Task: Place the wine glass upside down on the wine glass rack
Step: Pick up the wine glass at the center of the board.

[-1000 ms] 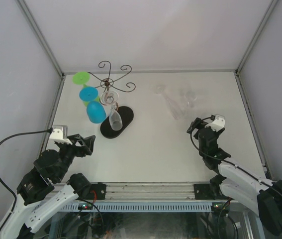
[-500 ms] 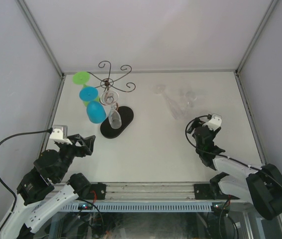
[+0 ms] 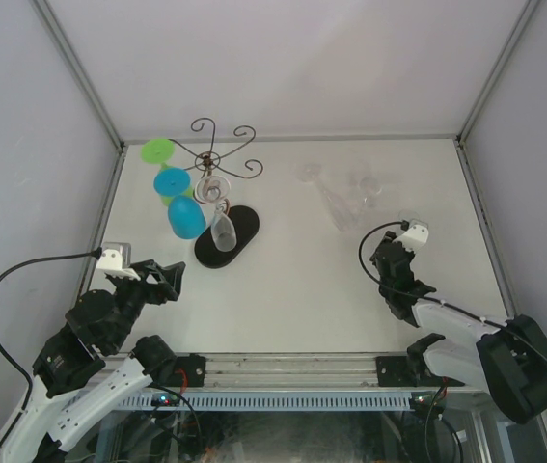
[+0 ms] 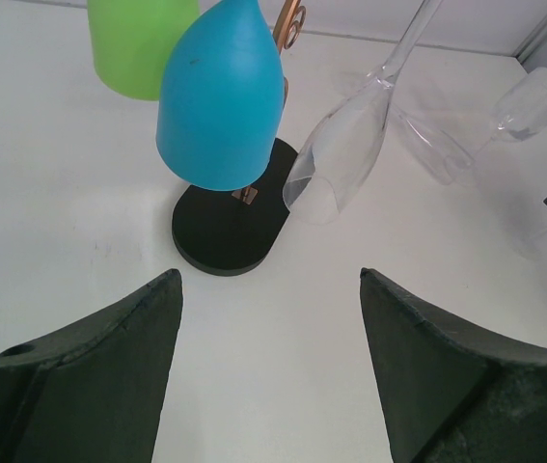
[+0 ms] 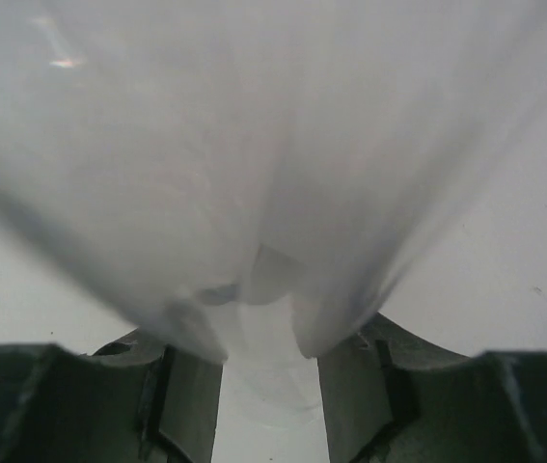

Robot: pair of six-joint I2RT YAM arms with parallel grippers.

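Observation:
In the right wrist view a clear wine glass (image 5: 254, 145) fills the picture. My right gripper (image 5: 268, 352) has its two fingers pressed in on the glass's narrow lower part. From above, the right gripper (image 3: 381, 249) sits just in front of the clear glasses (image 3: 341, 212) lying at the back right; which one it grips is hard to tell there. The wine glass rack (image 3: 217, 162) stands back left on its black oval base (image 3: 234, 241), (image 4: 225, 231). My left gripper (image 4: 271, 280), (image 3: 172, 275) is open and empty, short of the base.
A blue glass (image 4: 220, 96), a green glass (image 4: 138, 43) and a clear glass (image 4: 341, 159) hang upside down on the rack. Another clear glass (image 3: 368, 188) lies near the back right. Grey walls and metal frame posts close in the table.
My right arm shifted slightly left and forward toward the lying glasses, and its fingers closed in on the clear glass. The left arm has not moved.

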